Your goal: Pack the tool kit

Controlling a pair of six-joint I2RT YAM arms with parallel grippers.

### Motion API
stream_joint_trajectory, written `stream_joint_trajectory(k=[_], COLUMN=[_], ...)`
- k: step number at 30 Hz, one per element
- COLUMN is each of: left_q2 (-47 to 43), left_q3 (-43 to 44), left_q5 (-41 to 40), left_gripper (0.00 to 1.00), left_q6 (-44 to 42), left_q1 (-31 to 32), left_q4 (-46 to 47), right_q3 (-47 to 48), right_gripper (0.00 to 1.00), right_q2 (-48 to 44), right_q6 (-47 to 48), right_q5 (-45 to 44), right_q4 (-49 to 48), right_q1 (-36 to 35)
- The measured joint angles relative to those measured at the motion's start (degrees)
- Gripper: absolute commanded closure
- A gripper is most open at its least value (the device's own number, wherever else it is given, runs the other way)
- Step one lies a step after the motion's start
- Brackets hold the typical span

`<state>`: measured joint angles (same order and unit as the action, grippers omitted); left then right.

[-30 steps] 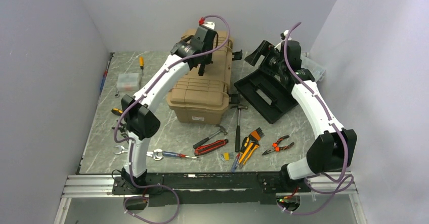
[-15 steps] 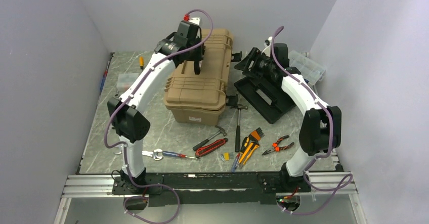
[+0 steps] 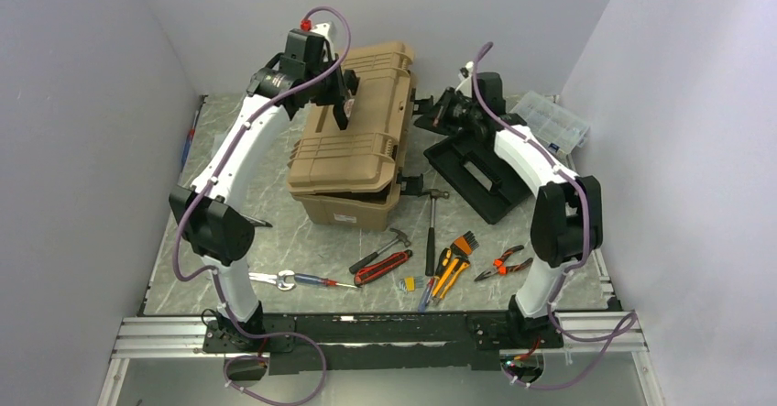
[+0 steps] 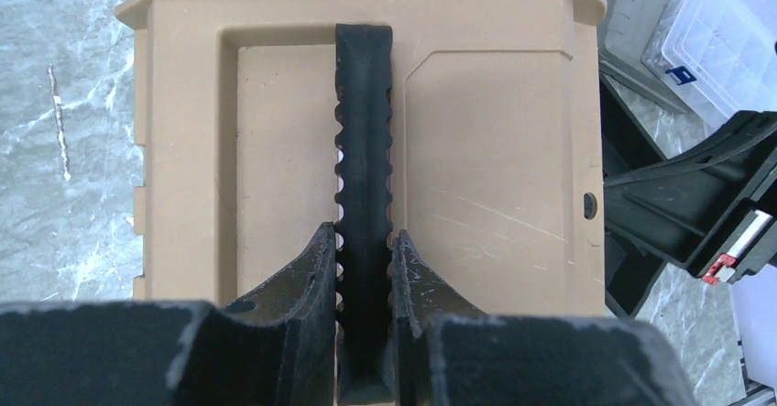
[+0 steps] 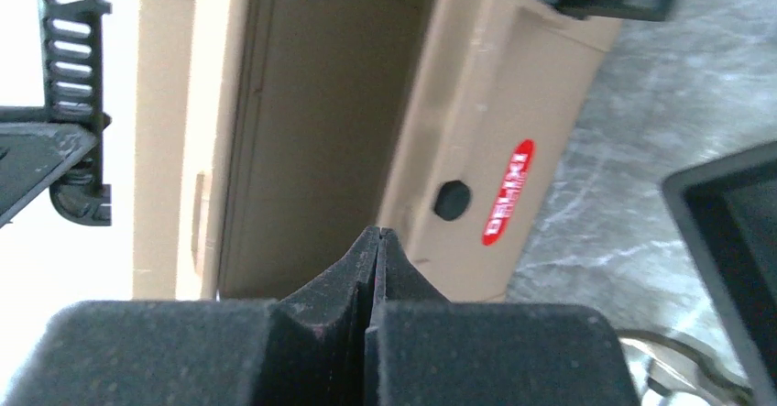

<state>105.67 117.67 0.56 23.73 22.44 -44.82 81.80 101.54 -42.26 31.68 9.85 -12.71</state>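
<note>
The tan tool kit box (image 3: 344, 200) stands mid-table with its lid (image 3: 366, 104) raised at the front, leaving a gap above the base. My left gripper (image 3: 348, 111) is over the lid, shut on the black lid handle (image 4: 364, 122); the fingertips (image 4: 321, 241) press its ribbed sides, gripper (image 4: 364, 234). My right gripper (image 3: 429, 113) is shut with nothing in it at the box's right end. In the right wrist view the gripper (image 5: 377, 232) points into the shadowed gap beside the red label (image 5: 507, 192). The black insert tray (image 3: 476, 172) lies right of the box.
Hand tools lie in front of the box: a hammer (image 3: 431, 218), a red utility knife (image 3: 383, 267), pliers (image 3: 502, 263), a screwdriver (image 3: 316, 280). A clear organiser case (image 3: 552, 122) sits at the back right. A black latch (image 5: 73, 104) sticks out from the base's edge.
My left gripper has moved up and left with the handle, lifting the lid. My right gripper has closed and swung left from the insert tray to the box's right end.
</note>
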Motion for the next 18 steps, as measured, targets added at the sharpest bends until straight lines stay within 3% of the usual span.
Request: stream_joint_trajectory(k=[11, 13, 15, 18], left_q2=[-1.31, -1.97, -2.49, -3.52], left_q3=[-1.99, -2.8, -3.21, -3.26], left_q5=[3.37, 4.42, 5.95, 7.21], left_gripper=[0.98, 0.76, 0.43, 0.19], left_q6=[1.18, 1.44, 1.66, 1.25], left_q1=[-1.9, -2.69, -3.78, -6.32], left_q4=[1.64, 2.08, 2.12, 2.12], right_q3=[9.05, 9.14, 9.2, 10.47], right_gripper=[1.0, 1.0, 1.0, 1.0], right_q2=[6.05, 6.12, 6.12, 6.16], right_q6=[-0.92, -1.44, -1.92, -2.12], right_q5=[1.88, 2.62, 3.5, 3.58], right_q4=[-1.36, -2.71, -4.48, -5.14], right_q1=[-7.06, -7.61, -8.02, -8.66])
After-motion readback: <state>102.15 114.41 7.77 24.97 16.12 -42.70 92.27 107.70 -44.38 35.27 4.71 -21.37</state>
